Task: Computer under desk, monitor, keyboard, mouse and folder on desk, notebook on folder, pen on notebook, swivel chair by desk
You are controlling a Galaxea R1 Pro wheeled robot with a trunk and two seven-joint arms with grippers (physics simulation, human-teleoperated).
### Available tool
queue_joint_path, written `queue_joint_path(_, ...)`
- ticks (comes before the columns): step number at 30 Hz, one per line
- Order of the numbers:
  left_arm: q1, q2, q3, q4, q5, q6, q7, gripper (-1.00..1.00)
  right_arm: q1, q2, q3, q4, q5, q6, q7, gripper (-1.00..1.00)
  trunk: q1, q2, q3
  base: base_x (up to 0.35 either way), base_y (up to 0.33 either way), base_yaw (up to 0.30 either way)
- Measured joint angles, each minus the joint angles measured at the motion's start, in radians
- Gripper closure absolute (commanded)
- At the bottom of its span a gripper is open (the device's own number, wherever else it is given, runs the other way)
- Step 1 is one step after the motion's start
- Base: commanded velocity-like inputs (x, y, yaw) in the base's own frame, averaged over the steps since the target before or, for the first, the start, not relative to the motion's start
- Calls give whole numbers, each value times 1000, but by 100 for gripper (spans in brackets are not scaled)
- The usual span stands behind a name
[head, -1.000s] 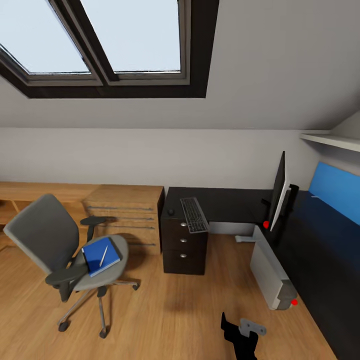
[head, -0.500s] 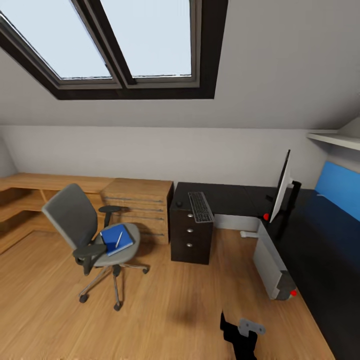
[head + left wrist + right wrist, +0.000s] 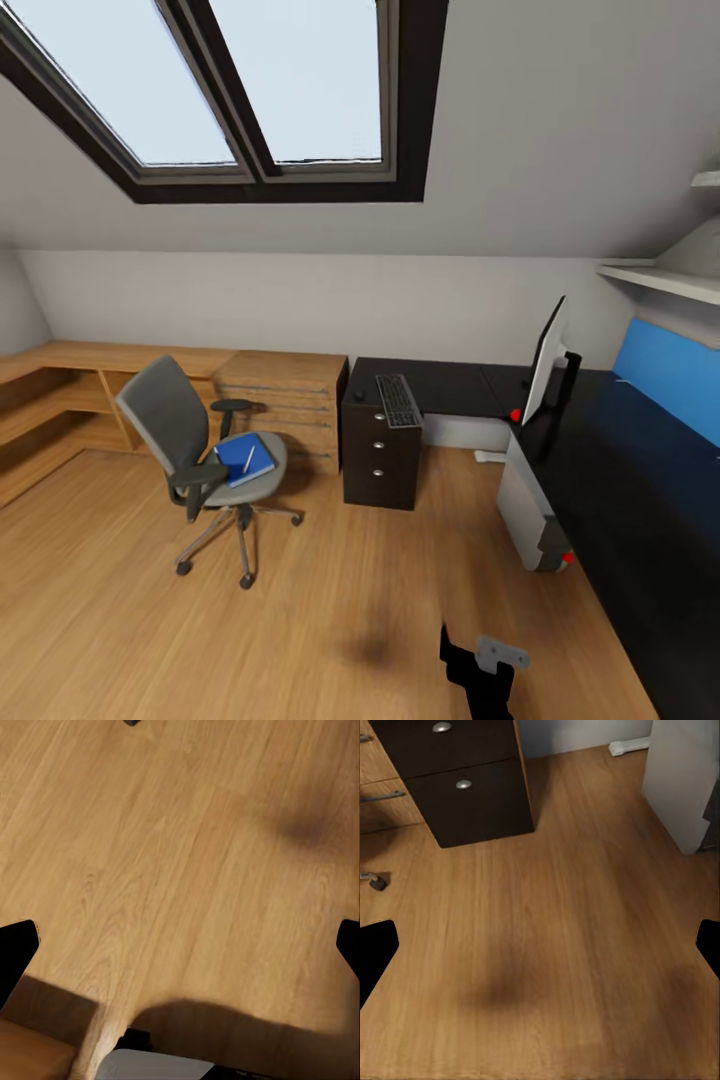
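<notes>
Folder (image 3: 244, 459) with pen (image 3: 249, 459) lies on swivel chair (image 3: 190, 437); keyboard (image 3: 398, 399) on desk (image 3: 620, 480). Both grippers' jaws spread wide, empty, above wooden floor (image 3: 570, 945).

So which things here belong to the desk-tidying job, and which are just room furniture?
Job: desk, monitor, keyboard, mouse, computer, swivel chair, folder, pen.
Bystanders: oak drawers, skylight, wall shelf.

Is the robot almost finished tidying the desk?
Not yet. The monitor, keyboard and mouse already sit on the desk, and the computer stands under it. The blue folder still lies on the swivel chair, away from the desk. Both tools hang open over bare floor, holding nothing.
</notes>
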Motion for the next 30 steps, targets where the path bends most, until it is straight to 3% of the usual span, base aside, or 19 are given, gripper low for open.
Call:
queue_joint_path(8,0,0,1,1,0,-1,1,-100,0,0,0,0,1,-1,0,-100,-31,56,25,-340,-54,-117)
queue_joint_path(16,0,0,1,0,-1,-20,1,-100,0,0,1,0,2,-1,0,-100,-31,57,25,-340,-128,-198)
queue_joint_path(28,0,2,1,0,-1,-22,1,-100,0,0,1,0,3,-1,0,-100,-31,57,25,-340,-139,-24)
queue_joint_path(30,0,2,2,0,-1,-22,1,-100,0,0,1,0,23,-1,0,-100,-31,57,25,-307,-207,0)
